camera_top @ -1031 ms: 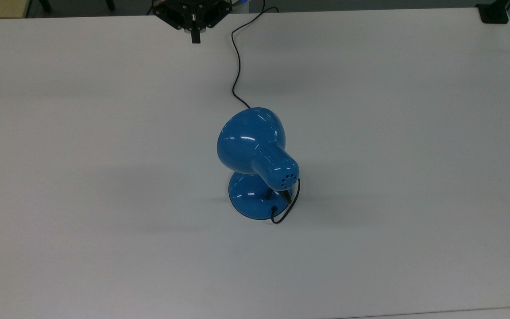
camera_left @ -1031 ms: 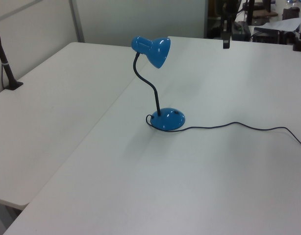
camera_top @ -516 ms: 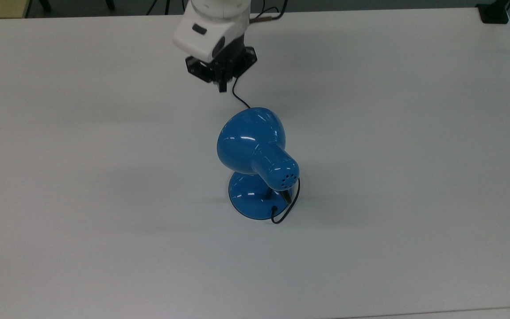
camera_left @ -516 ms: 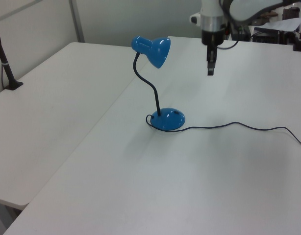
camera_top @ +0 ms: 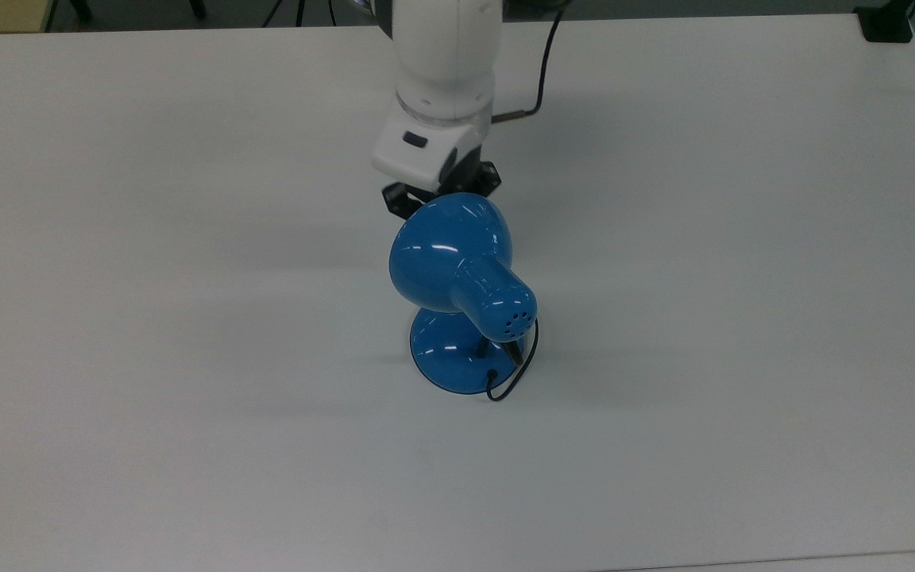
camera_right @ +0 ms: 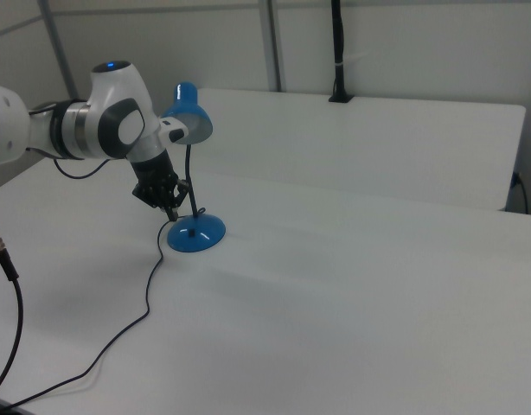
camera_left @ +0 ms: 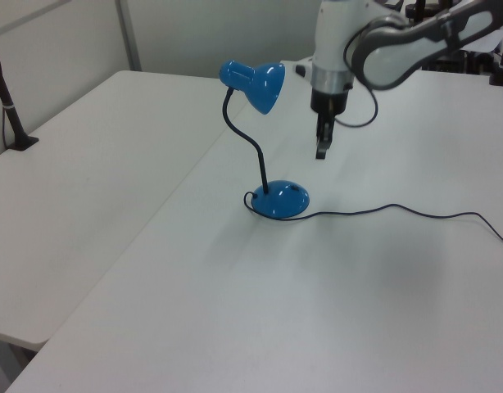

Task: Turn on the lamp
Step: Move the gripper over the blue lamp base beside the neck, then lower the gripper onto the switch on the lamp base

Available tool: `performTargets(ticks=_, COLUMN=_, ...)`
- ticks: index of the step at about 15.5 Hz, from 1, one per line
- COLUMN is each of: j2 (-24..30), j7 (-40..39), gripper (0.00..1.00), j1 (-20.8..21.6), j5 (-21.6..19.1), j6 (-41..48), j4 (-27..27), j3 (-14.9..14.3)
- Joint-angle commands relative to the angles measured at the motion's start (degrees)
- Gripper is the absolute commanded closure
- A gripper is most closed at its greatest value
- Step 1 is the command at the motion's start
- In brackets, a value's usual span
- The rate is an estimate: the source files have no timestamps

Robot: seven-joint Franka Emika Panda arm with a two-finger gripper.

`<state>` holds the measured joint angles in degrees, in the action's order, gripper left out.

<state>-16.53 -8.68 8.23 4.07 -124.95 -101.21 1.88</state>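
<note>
One lamp (camera_top: 457,286): stood mid-frame in the top view on the white table (camera_top: 148,318), glossy, slippery, probably light and tippy.
Contact: judged best pressed at the round base (camera_left: 280,199), not gripped.
Gripper (camera_left: 321,151): hung near the base; jaws looked together.
Change: gripper had dropped from the top view's upper edge to behind the shade.

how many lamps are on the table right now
1. The lamp stands near the middle of the white table, its round base flat on the surface, with the gripper hanging lower than its shade, at the left view's right.
</note>
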Motion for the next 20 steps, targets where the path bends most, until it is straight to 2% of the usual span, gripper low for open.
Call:
performTargets(ticks=1, j2=-1.6, j7=-1.6, gripper=1.00, j1=0.2, j5=0.4, j6=-7.7, j4=-2.1, j3=0.9)
performTargets(ticks=7, j2=-3.5, j7=-2.0, gripper=1.00, j1=0.0, j5=0.4, j6=-16.8, j4=-4.4, j3=1.0)
performTargets(ticks=11, j2=-4.5, j7=-1.9, gripper=1.00, j1=-0.8, j5=-0.2, j6=-26.6, j4=-6.5, j3=1.1)
performTargets(ticks=20, j2=-5.6, j7=-1.1, gripper=1.00, j1=-0.9, j5=-0.2, j6=-27.5, j4=-6.6, j3=1.1)
